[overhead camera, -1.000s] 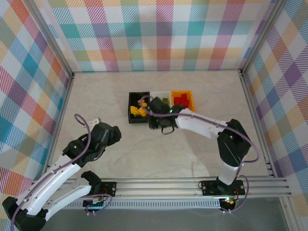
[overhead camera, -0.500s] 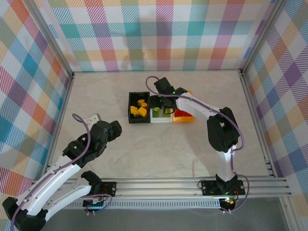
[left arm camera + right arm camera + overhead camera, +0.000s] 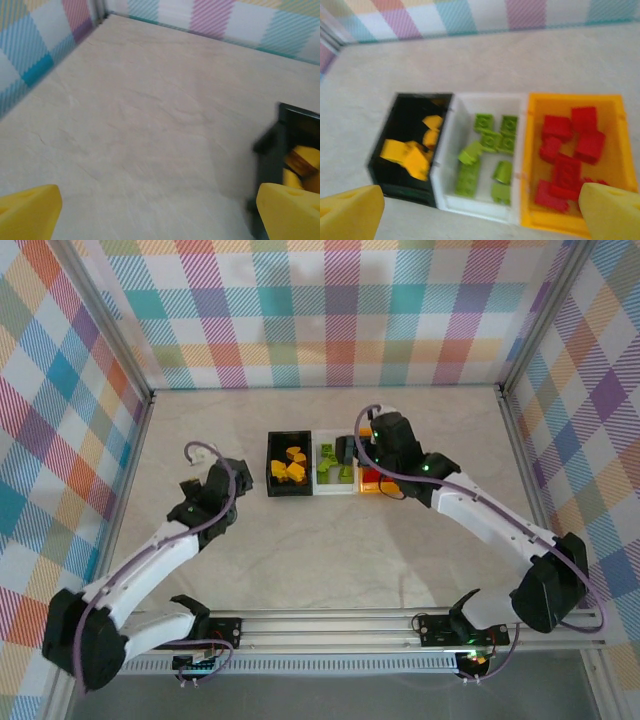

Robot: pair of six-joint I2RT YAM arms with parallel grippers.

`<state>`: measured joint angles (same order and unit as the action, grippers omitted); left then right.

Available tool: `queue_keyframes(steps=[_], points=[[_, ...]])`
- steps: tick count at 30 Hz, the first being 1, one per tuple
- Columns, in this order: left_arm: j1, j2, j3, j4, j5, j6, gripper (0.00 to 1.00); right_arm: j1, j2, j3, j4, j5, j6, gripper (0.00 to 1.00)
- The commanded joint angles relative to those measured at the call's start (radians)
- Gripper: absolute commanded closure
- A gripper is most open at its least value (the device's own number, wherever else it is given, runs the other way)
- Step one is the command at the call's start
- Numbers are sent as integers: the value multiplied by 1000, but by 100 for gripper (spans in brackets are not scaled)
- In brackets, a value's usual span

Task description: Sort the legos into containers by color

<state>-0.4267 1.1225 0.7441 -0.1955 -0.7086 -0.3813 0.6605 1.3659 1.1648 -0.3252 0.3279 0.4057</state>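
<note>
Top external coverage: the three containers are set side by side in a row on the worktop [image 3: 330,550]. The white bin [image 3: 335,491] is in the middle, the black bin [image 3: 270,480] touches it on its left, and the orange bin [image 3: 372,486] touches it on its right. The orange bin is partly covered by the right arm [image 3: 480,515].

From the right wrist view the legos are seen sorted by color. Lime green bricks [image 3: 490,140] lie in the white bin, yellow-orange bricks [image 3: 410,155] in the black bin left of it, and red bricks [image 3: 570,145] in the orange bin right of it. The right pincer [image 3: 480,220] is positioned above the row, roughly over the white bin, with its jaws spread wide and holding nothing — one yellow fingertip [image 3: 350,212] is seen on the black bin's side, the other on the orange bin's side.

The left pincer [image 3: 157,212] is positioned well to the left of the white bin, over bare worktop, its jaws likewise spread wide and holding nothing. A corner of the black bin is caught at the right edge of the left wrist view, with yellow-orange bricks inside it — this frame is blurred.
</note>
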Motion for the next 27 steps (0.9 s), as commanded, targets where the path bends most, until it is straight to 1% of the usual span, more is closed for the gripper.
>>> queue_keyframes(steps=[1, 3, 4, 5, 6, 8, 10, 11, 13, 15, 18, 19, 21, 23, 24, 25, 26, 27], points=[[97, 114, 5, 256, -22, 211, 0, 1, -61, -105, 33, 81, 12, 0], [137, 206, -5, 340, -29, 289, 0, -1, -104, -168, 73, 84, 0, 0], [154, 244, 0, 360, -27, 299, 0, -2, -119, -187, 83, 89, -1, 0], [173, 281, 9, 373, 17, 311, 0, -6, -132, -207, 83, 104, 6, 0], [186, 312, 13, 390, 52, 333, 0, -8, -141, -216, 63, 140, 27, 0], [189, 362, 1, 453, 68, 363, 0, -16, -153, -229, 4, 233, 88, 0], [191, 404, -19, 495, 107, 406, 0, -36, -176, -245, -22, 272, 82, 0], [192, 422, -34, 540, 108, 422, 0, -48, -196, -262, -22, 276, 80, 0], [206, 438, -60, 573, 172, 427, 0, -69, -243, -301, 8, 259, 54, 0], [212, 460, -108, 653, 181, 427, 0, -90, -298, -355, 72, 243, 24, 0], [224, 430, -224, 833, 219, 425, 0, -134, -376, -440, 179, 179, -49, 0], [232, 419, -236, 846, 241, 421, 0, -149, -393, -457, 207, 158, -75, 0], [259, 409, -255, 869, 327, 417, 0, -189, -418, -487, 257, 146, -110, 0], [310, 413, -256, 861, 457, 400, 0, -237, -425, -513, 317, 136, -151, 0], [331, 412, -273, 881, 521, 398, 0, -263, -424, -527, 349, 145, -166, 0], [342, 429, -318, 953, 574, 409, 0, -283, -424, -542, 389, 155, -191, 0], [340, 464, -374, 1143, 597, 433, 0, -306, -424, -564, 442, 160, -235, 0], [339, 428, -370, 1083, 582, 424, 0, -329, -424, -584, 483, 181, -263, 0]])
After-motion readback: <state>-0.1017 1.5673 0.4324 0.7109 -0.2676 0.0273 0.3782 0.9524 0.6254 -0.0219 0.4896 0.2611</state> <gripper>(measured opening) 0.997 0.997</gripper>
